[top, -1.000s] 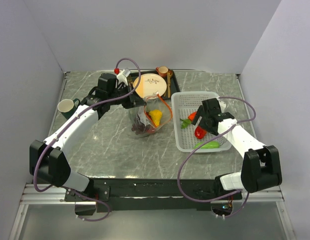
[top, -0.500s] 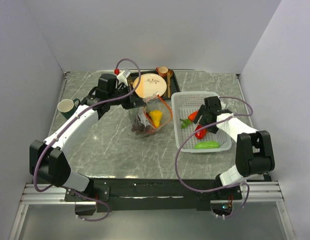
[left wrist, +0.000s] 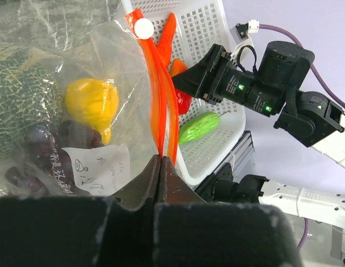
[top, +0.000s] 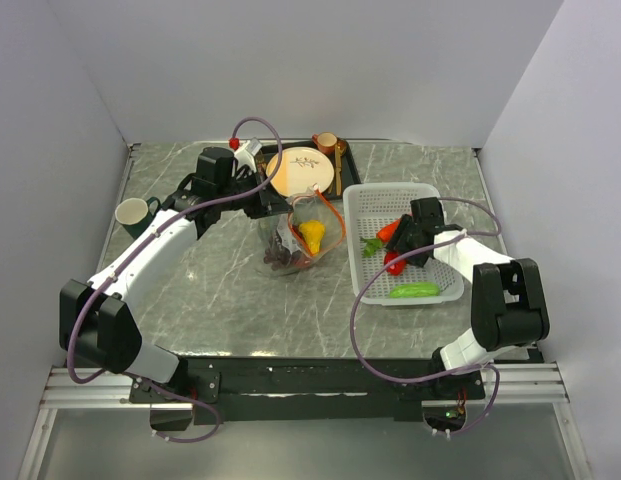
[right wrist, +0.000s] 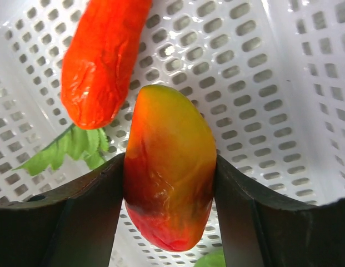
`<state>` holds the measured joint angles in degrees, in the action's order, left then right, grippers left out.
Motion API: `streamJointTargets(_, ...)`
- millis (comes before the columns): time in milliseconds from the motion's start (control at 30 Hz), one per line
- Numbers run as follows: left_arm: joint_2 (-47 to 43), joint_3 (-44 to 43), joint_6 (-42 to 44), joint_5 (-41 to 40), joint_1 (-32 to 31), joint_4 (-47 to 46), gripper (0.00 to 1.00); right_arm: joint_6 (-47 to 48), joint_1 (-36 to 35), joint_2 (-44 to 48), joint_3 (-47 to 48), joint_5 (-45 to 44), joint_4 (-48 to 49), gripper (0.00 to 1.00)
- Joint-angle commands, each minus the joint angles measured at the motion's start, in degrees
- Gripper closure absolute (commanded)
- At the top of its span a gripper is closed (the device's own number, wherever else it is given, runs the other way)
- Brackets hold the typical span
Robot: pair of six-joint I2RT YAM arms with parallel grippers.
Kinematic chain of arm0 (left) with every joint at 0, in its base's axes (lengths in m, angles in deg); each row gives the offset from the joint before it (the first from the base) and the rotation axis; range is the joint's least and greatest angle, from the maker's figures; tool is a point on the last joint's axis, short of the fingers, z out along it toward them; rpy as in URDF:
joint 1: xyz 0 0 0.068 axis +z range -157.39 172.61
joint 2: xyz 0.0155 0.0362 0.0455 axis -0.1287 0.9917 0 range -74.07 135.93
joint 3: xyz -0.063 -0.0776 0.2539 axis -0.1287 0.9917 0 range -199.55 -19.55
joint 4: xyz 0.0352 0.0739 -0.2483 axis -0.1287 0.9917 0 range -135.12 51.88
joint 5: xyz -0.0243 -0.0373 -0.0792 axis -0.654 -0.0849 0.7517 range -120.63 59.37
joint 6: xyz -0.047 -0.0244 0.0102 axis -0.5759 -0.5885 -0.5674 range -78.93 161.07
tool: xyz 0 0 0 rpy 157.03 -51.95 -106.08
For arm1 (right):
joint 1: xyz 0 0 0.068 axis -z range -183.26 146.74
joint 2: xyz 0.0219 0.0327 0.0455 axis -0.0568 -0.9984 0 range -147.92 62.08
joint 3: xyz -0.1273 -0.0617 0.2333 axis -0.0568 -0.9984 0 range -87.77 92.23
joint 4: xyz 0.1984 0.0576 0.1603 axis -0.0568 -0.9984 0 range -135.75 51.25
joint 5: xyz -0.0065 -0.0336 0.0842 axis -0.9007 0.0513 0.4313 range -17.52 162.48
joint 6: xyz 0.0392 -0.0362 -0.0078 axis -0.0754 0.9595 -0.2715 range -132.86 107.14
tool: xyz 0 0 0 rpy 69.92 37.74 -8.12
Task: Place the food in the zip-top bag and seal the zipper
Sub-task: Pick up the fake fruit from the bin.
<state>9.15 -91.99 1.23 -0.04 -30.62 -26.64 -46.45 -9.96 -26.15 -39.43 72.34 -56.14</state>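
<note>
Right wrist: carrot [right wrist: 103, 55] cut off at top edge, cucumber [right wrist: 212, 260] just a sliver at bottom edge, red piece [right wrist: 169, 178] flanks covered by right fingers [right wrist: 83, 217]. Left wrist: melon [left wrist: 16, 105] clipped by left edge, grapes [left wrist: 39, 139] smeared behind bag [left wrist: 114, 50] film and its label [left wrist: 100, 167]. Top view: bag contents small, but pear and grapes can be made out.

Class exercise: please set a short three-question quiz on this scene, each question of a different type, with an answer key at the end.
1. True or false: the right end effector is shut on the carrot.
2. Which food lies inside the zip-top bag? A) green cucumber B) yellow pear C) carrot
3. Fill in: the left end effector pinches the bag's orange-red ____.

Key:
1. False. It grips the red-and-yellow piece; the carrot lies loose in the white basket.
2. B. The green cucumber is also in the white basket.
3. zipper
</note>
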Motion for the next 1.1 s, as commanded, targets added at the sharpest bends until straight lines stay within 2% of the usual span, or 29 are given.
streamJointTargets(0, -1.1, -1.2, 1.0, 0.1, -0.2, -1.0, 0.99, 0.4, 0.4, 0.7, -1.0, 1.2, 2.6, 0.42)
streamJointTargets(100, -1.5, -0.7, 0.7, -0.1, -0.2, -1.3, 0.99, 0.7, 0.4, 0.9, -1.0, 1.4, 2.4, 0.48)
streamJointTargets(167, -1.7, -0.4, 0.5, 0.0, -0.2, -1.6, 0.99, 1.0, 0.4, 1.2, -0.8, 1.2, 2.3, 0.49)
streamJointTargets(200, -1.7, -0.5, 0.5, 0.0, -0.2, -1.7, 0.99, 1.1, 0.3, 1.8, -0.8, 1.2, 2.1, 0.53)
streamJointTargets(400, -1.7, -0.8, 0.8, -0.1, -0.2, -1.3, 0.99, 1.0, 0.4, 7.3, -3.0, 1.7, 3.2, 0.58)
streamJointTargets(600, -2.2, -0.1, 0.9, -0.2, -0.2, -1.3, 0.99, 1.8, 0.4, 17.5, -6.9, 6.1, 8.2, 0.59)
streamJointTargets(833, -2.4, 0.4, 0.4, 0.3, -0.2, -2.1, 0.99, 1.3, 0.4, 21.9, -5.0, 12.1, 6.7, 0.59)
streamJointTargets(1067, -2.2, 0.2, 1.0, 0.7, -0.2, -1.4, 0.99, -0.7, 0.4, 29.1, -5.8, 20.3, 11.7, 0.59)
